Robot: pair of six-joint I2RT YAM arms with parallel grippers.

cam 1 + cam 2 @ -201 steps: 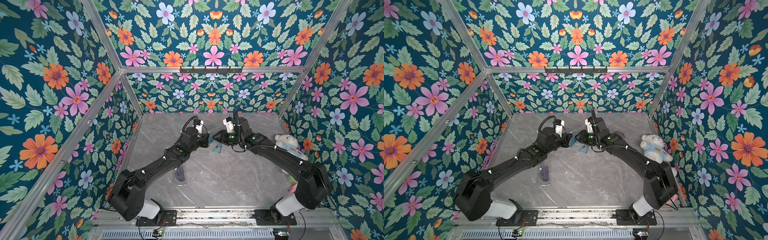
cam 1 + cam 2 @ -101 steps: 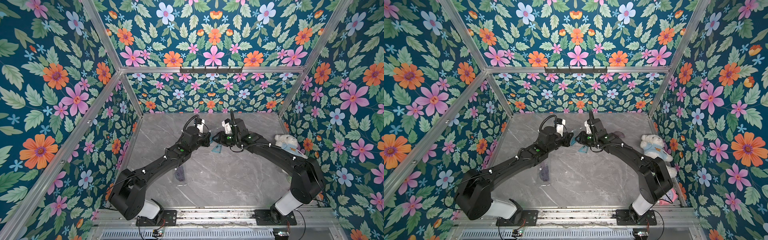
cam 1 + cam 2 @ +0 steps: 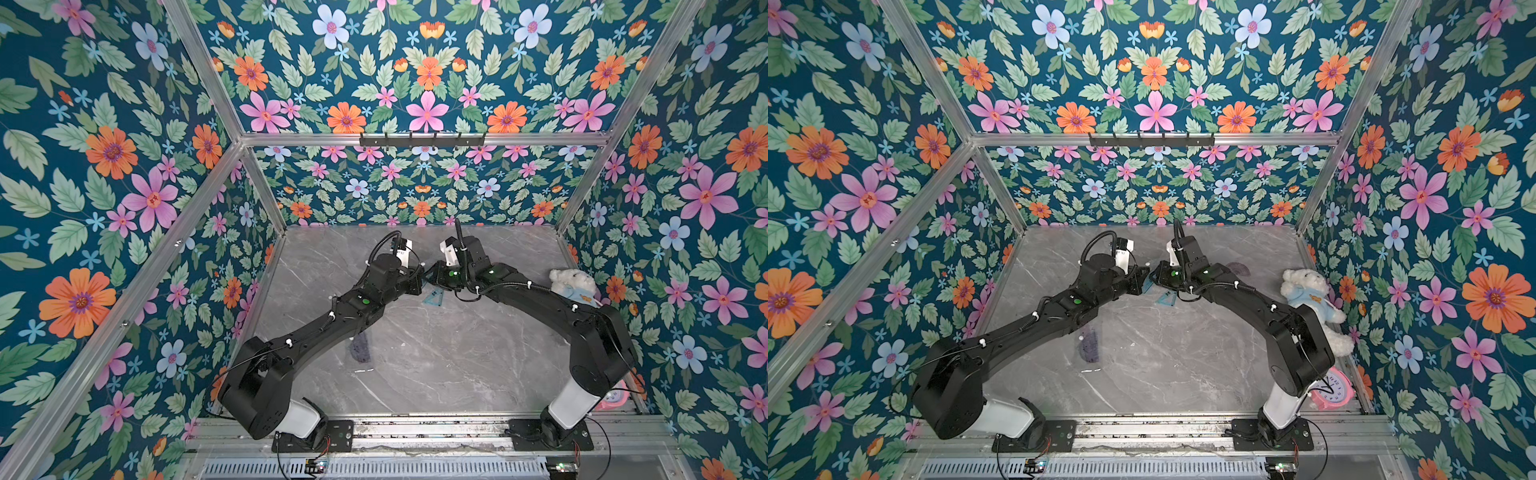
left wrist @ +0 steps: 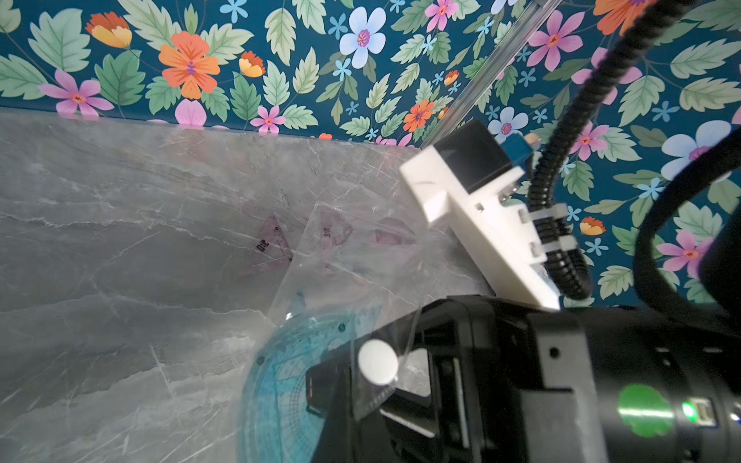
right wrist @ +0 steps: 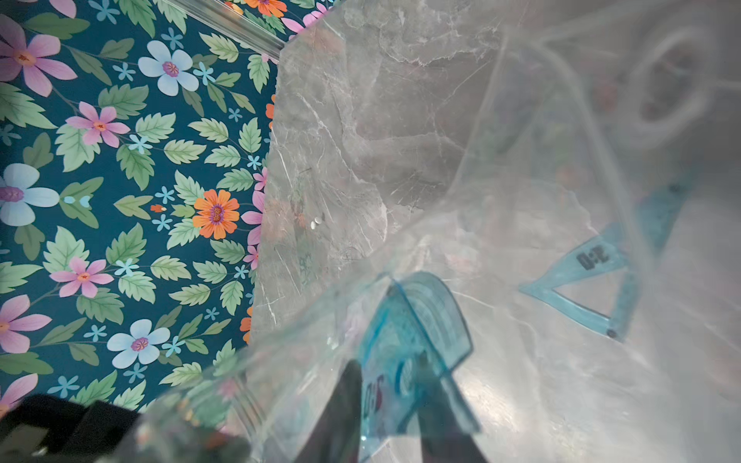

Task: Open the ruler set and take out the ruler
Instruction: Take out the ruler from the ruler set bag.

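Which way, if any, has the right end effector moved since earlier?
Yes. In both top views the right end effector has shifted slightly away from the teddy bear, toward the left end effector.

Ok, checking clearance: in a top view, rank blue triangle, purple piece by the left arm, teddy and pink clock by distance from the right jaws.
1. Blue triangle, right beside them.
2. Purple piece, beside the left arm.
3. Teddy, at the right wall.
4. Clock, right front corner.
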